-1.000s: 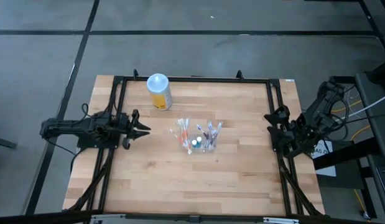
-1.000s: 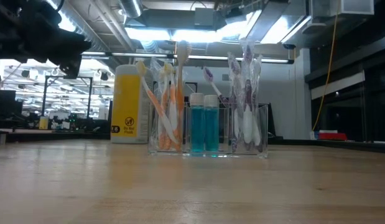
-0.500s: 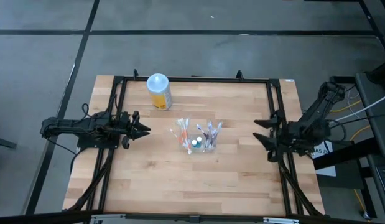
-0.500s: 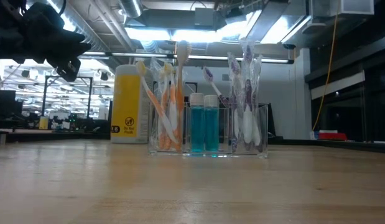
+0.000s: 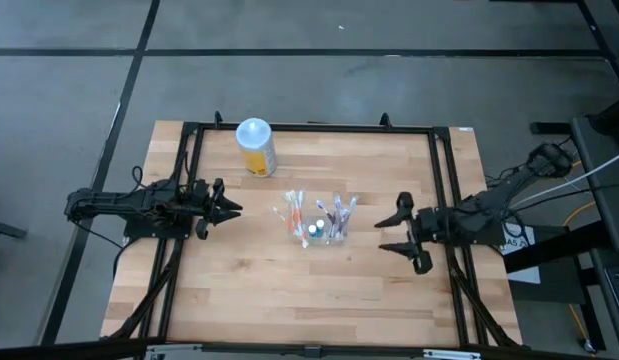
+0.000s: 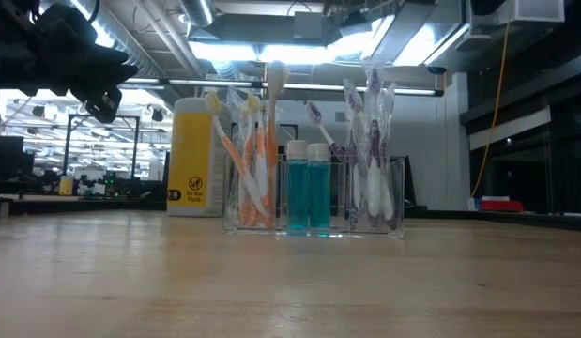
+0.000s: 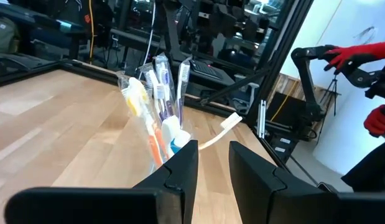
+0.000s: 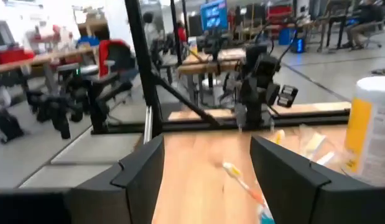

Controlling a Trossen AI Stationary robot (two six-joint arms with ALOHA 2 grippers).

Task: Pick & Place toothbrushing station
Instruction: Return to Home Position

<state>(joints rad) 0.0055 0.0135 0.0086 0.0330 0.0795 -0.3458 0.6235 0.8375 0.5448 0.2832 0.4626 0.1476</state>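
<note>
**Right tool open and empty, organizer filled**

Its fingers are spread wide with nothing between them. It hangs just inside the desk's right edge, aimed at the organizer but well apart from it. Left tool waits at the left edge, fingers a narrow gap apart, also empty.

The transparent organizer stands near the desk's middle, which I judge puts it within reach of both arms. Its load is sorted by kind. Orange toothbrushes fill the left compartment, blue tubes the middle, and white and violet toothbrushes the right. All stand heads up, so the walls prop the handles. Nothing lies loose on the wood, so the sorting looks finished.

A yellow bottle stands by the far edge, behind the organizer and clear of both arms. One leaning brush juts past the organizer's wall, and a tool passing low could snag it.
</note>
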